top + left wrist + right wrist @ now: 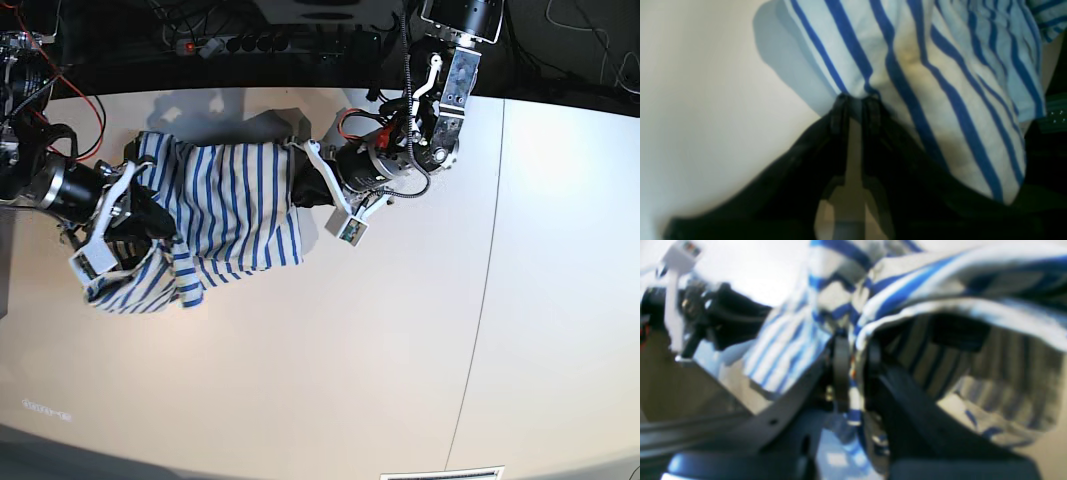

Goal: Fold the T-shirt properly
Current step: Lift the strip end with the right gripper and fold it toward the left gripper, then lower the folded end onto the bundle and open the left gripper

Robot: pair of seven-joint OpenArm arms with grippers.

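Black jaws of your left gripper [857, 100] fill the bottom of the left wrist view, standing nearly together with only a thin slot between them, their tips pinching a fold of the soft cream short-sleeved T-shirt with thin blue stripes [940, 100]. From that pinch the cloth runs up and to the right in loose folds, casting a grey shadow on the pale tabletop [700, 116] beside it.

Your right gripper [853, 350] shows the same state in the right wrist view, though that view is blurred: its two dark jaws are close together with a narrow band of striped cloth caught between them, and more of the shirt billows above and to the right.

From the base view you see the T-shirt bunched near the far left part of the table, hanging between the two grippers. Your right gripper holds its left end, where a pouch of cloth sags below the arm toward the table. Your left gripper holds its right edge, next to the arm's red and black cables [352, 125]. A black power strip [245, 43] lies beyond the table's far edge.
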